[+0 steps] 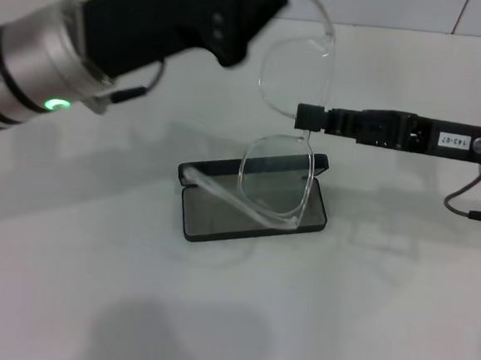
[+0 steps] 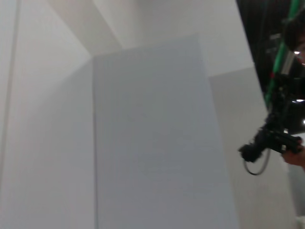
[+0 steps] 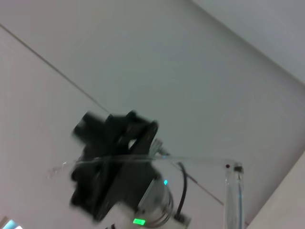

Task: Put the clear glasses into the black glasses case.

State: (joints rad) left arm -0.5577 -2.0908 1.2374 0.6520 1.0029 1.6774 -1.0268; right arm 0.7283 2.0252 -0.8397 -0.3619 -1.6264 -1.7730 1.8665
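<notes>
The clear glasses (image 1: 277,181) hang upright in the air, one lens above the other, with the lower lens just over the black glasses case (image 1: 217,218). The case lies open on the white table and shows its grey lining. My right gripper (image 1: 309,117) reaches in from the right and is shut on the glasses at the bridge between the lenses. My left gripper (image 1: 256,6) is high at the upper left, beside the upper clear arm of the glasses. In the right wrist view that clear arm (image 3: 190,161) crosses in front of the left gripper (image 3: 116,143).
The white table (image 1: 90,285) spreads around the case with nothing else on it. A white wall stands behind. The left wrist view shows only white panels, part of a person at the right edge and some dark equipment (image 2: 274,138) far off.
</notes>
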